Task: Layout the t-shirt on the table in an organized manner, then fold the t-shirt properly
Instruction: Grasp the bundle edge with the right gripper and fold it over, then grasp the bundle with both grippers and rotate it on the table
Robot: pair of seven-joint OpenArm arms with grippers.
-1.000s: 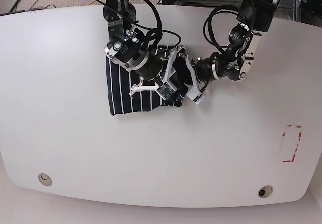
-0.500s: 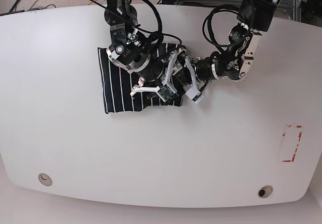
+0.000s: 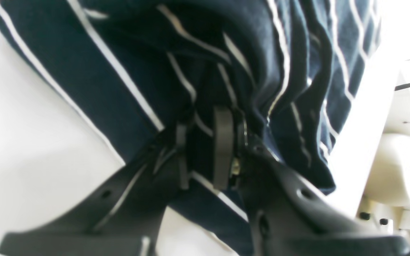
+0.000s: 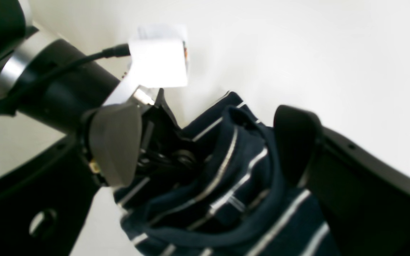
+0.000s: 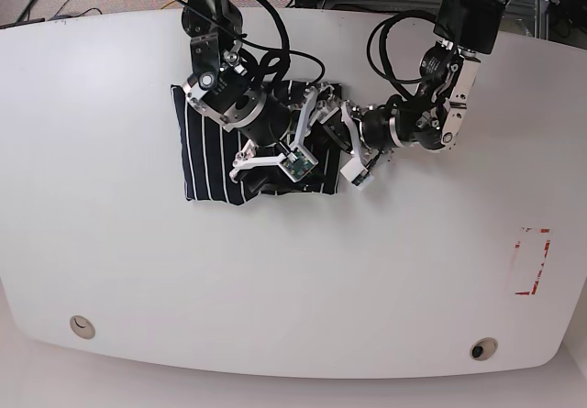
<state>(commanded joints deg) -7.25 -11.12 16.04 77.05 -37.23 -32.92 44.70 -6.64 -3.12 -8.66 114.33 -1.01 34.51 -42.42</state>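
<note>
- Two round holes sit near the front edge of the white desk [image 5: 293,280], one [image 5: 82,326] toward the left of the base view, the other [image 5: 482,348] toward the right.
- A small red rectangular outline [image 5: 532,261] marks the desk on the right, well apart from the garment.
- The t-shirt [image 5: 206,156] lies bunched into a rough block in the far middle of the desk, its long axis running left to right across the base view. Its thin white stripes run roughly front to back there.
- The right tool [image 4: 205,149] stands with its jaws apart, one pad on each side of a raised ridge of striped fabric.
- The left tool [image 3: 208,156] is pinched onto a fold of the t-shirt at the garment's right edge; dark fabric is bunched between its pads.
- Both arms reach down from the far edge of the desk and meet over the shirt.
</note>
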